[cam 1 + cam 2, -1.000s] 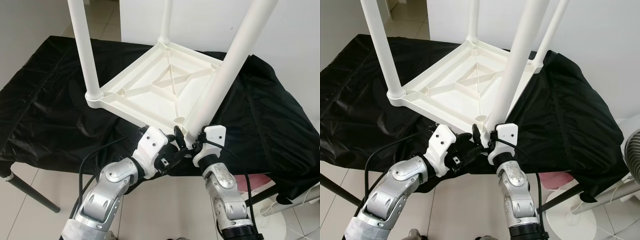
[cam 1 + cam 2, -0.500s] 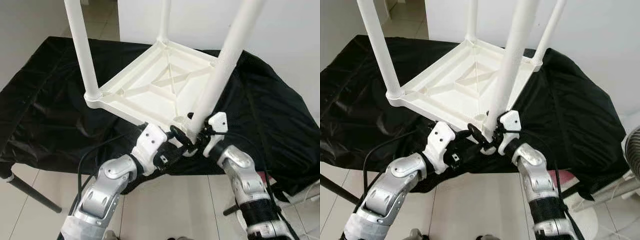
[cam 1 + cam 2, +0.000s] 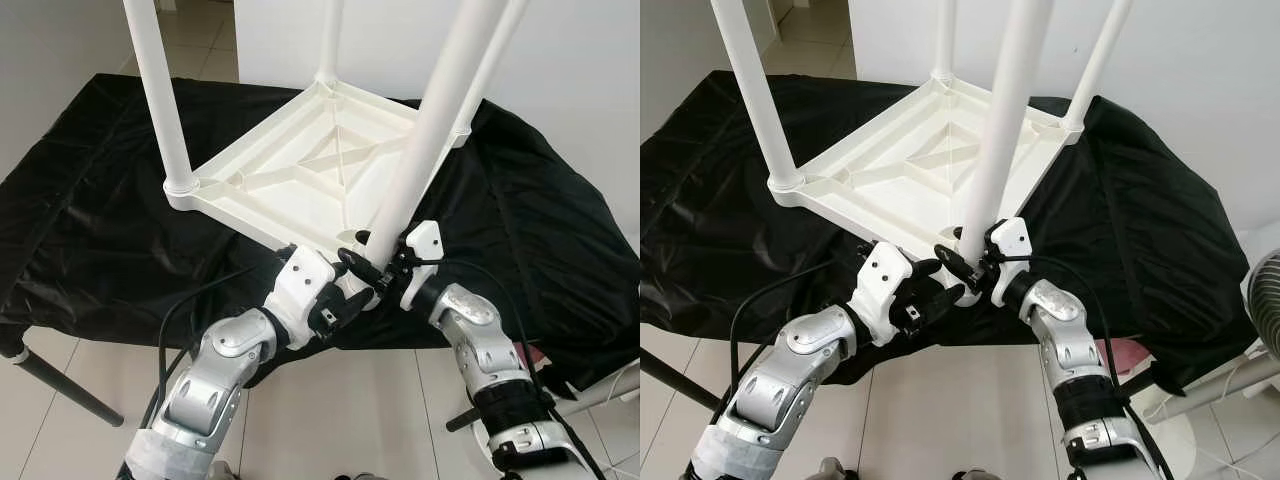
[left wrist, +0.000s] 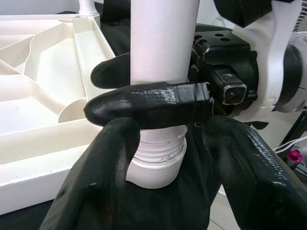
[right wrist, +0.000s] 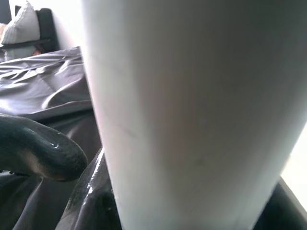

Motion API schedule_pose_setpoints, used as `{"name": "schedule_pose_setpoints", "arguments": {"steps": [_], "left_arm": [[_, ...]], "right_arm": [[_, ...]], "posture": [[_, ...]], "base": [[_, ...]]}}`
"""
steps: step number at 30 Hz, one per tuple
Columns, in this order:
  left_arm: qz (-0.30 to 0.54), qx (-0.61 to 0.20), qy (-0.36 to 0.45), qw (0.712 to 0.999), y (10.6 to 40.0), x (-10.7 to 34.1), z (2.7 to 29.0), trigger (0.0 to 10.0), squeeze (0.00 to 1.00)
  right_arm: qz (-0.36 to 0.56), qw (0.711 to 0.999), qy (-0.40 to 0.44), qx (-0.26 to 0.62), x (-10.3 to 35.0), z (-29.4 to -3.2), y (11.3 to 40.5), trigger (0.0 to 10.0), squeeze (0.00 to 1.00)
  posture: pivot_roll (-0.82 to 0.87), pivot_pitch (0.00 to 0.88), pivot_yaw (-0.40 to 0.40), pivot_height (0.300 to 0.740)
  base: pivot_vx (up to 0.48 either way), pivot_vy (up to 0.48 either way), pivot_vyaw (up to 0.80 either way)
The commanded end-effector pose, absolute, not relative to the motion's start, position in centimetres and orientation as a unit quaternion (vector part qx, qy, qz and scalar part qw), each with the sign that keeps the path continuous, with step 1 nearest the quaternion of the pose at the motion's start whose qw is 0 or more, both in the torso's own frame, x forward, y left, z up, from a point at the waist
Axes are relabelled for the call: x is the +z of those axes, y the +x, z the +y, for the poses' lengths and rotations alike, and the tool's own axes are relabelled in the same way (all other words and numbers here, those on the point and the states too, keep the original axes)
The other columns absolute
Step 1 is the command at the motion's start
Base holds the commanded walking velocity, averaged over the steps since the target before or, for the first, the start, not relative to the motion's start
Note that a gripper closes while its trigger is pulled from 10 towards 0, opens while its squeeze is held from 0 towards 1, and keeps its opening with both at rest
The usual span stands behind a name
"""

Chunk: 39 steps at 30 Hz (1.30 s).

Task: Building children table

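Observation:
A white plastic children's table (image 3: 290,200) lies upside down on a black cloth (image 3: 90,200), with three legs standing in its corners. The fourth leg (image 3: 420,160) stands at the near corner, and its threaded end (image 4: 156,148) sits at the corner socket (image 4: 153,175). My right gripper (image 3: 385,262) is shut on this leg just above the thread, one finger (image 4: 148,103) wrapped across its front. My left gripper (image 3: 352,283) reaches the same corner from below. Its fingers (image 4: 103,177) straddle the socket, open, with a dark gap on one side. Seen from the right wrist, the leg (image 5: 192,110) is very close.
The black cloth drapes over the edges of a work table with a dark leg (image 3: 60,385) at the near left. Tiled floor lies below me. A white wall stands behind, a fan (image 3: 1265,300) at the far right, and a pink object (image 3: 1120,355) under the table.
My right arm has swung out to the right while holding the leg. The leg has tipped from a rightward lean to more upright. My left gripper has stayed at the corner.

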<state>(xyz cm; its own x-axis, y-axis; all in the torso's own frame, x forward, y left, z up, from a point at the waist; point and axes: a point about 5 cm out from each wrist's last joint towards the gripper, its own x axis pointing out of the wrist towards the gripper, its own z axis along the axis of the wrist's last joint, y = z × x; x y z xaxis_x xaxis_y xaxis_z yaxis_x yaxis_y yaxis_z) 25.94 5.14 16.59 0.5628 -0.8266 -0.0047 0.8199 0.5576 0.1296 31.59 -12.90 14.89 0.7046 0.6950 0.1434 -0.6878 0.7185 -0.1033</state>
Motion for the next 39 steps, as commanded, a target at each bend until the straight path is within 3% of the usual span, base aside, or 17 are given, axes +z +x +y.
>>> {"name": "schedule_pose_setpoints", "arguments": {"steps": [1, 3, 4, 11, 16, 21, 39], "left_arm": [[-0.029, -0.474, 0.059, 0.878, 25.7, 16.5, 4.8, 10.0, 0.0], [-0.029, -0.474, 0.059, 0.878, 25.7, 16.5, 4.8, 10.0, 0.0], [-0.029, -0.474, 0.058, 0.878, 25.7, 16.5, 4.8, 10.0, 0.0], [-0.028, -0.474, 0.057, 0.878, 25.6, 16.5, 4.8, 10.0, 0.0], [-0.025, -0.475, 0.056, 0.878, 25.3, 16.3, 4.7, 10.0, 0.0], [-0.026, -0.469, 0.059, 0.881, 25.4, 16.4, 5.0, 10.0, 0.0], [-0.01, -0.493, 0.06, 0.868, 24.6, 16.0, 6.1, 10.0, 0.0]], "right_arm": [[-0.09, 0.932, 0.0, 0.352, 14.6, -13.2, 31.1, 0.0, 0.0], [-0.096, 0.935, 0.005, 0.342, 14.6, -13.2, 30.9, 0.0, 0.0], [-0.101, 0.941, 0.014, 0.323, 14.7, -13.1, 30.7, 10.0, 0.0], [-0.108, 0.952, 0.024, 0.284, 14.8, -12.9, 30.3, 10.0, 0.0], [-0.111, 0.976, 0.055, 0.182, 14.5, -11.8, 28.9, 10.0, 0.0], [-0.126, 0.98, 0.081, 0.128, 14.6, -11.0, 27.9, 10.0, 0.0], [-0.118, 0.988, 0.063, 0.075, 14.6, -11.2, 27.2, 10.0, 0.0]], "posture": [[-0.02, 0.085, -0.045, 0.74], [-0.02, 0.085, -0.045, 0.74], [-0.02, 0.088, -0.051, 0.74], [-0.02, 0.09, -0.052, 0.74], [0.0, 0.092, -0.06, 0.74], [0.01, 0.088, -0.067, 0.74], [0.0, 0.089, -0.066, 0.74]], "base": [[0.0, 0.0, 0.0], [0.0, 0.0, 0.0], [0.0, 0.0, 0.0], [0.0, 0.0, 0.0], [0.0, 0.0, 0.0], [0.0, 0.0, 0.0], [0.0, 0.0, 0.0]]}}
